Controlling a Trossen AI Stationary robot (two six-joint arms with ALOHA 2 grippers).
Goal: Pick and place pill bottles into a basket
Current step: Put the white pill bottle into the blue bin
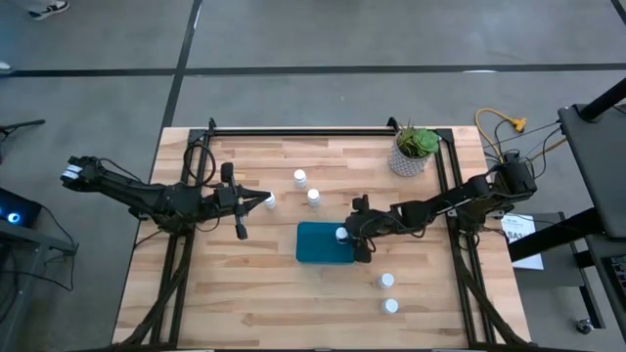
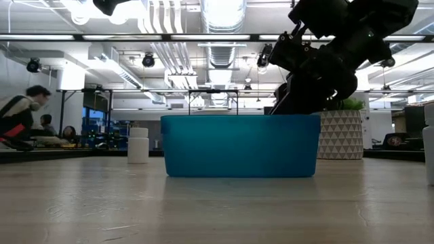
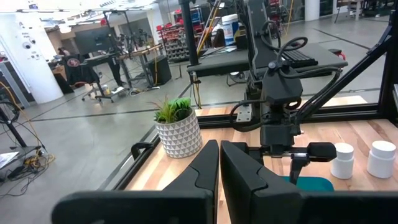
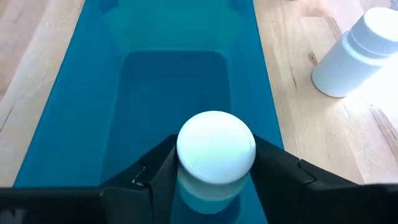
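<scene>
A smooth round-capped white pill bottle (image 4: pixel 216 149) is flanked by the right gripper's (image 4: pixel 214 168) spread fingers over the glossy teal basket (image 4: pixel 74 118), shown by the right wrist view and the high view; the left gripper (image 3: pixel 219 171) is pressed shut.

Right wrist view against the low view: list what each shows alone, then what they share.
Only the right wrist view shows the inside of the basket, with a pill bottle between the right gripper fingers over it, plus another bottle on the wood outside. Only the low view shows the plant pot, a lone bottle left of the basket, and people in the room behind. Both show the teal basket and the right arm at it.
</scene>
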